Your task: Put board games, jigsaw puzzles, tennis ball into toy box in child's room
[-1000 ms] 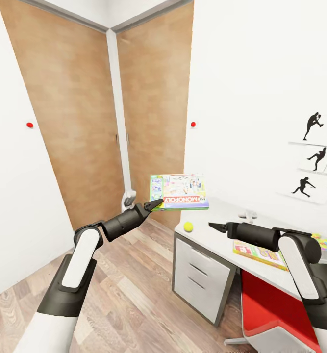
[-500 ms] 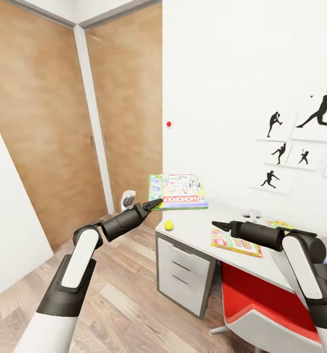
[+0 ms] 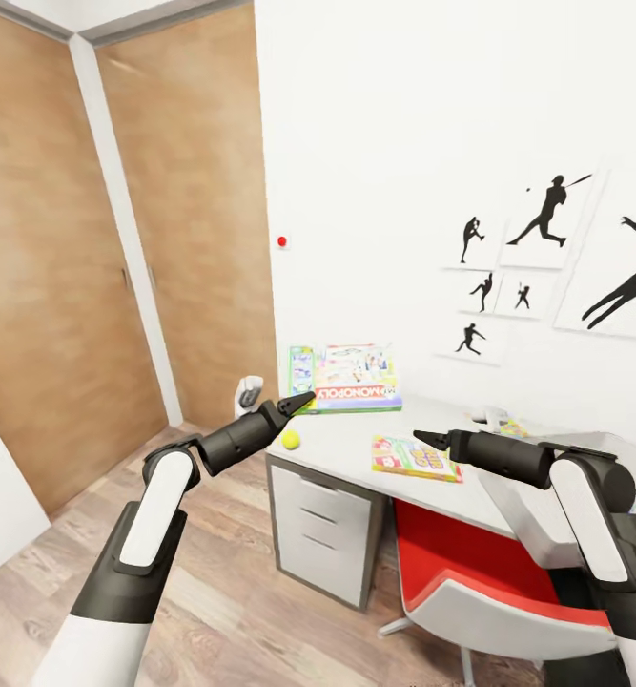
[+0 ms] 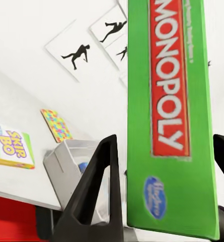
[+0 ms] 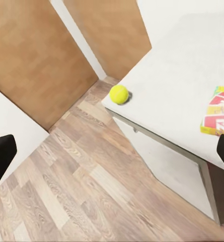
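My left gripper (image 3: 298, 401) (image 4: 164, 166) is shut on the edge of the green-edged Monopoly board game (image 3: 351, 380) (image 4: 172, 116), holding it level in the air above the near corner of the table (image 3: 356, 441). The tennis ball (image 3: 290, 440) (image 5: 119, 94) lies at that corner. The Skip-Bo board game (image 3: 415, 458) (image 4: 11, 148) (image 5: 218, 113) lies flat on the table. My right gripper (image 3: 422, 438) is open, hovering just right of it with nothing between its fingers. A jigsaw puzzle (image 3: 510, 426) (image 4: 56, 125) lies further back. The pale grey toy box (image 4: 66, 159) (image 3: 523, 510) stands on the table beyond the Skip-Bo.
A red-seated chair (image 3: 470, 558) is tucked under the table, next to a drawer cabinet (image 3: 322, 534). Wooden doors (image 3: 184, 210) fill the left wall. Baseball silhouette pictures (image 3: 546, 210) hang above the table. Wood-plank floor (image 3: 241, 611) lies open to the left.
The whole view has swung to the right, so the doors slid left and more of the table and pictures show. Both arms keep their pose, and the Monopoly box stays gripped.
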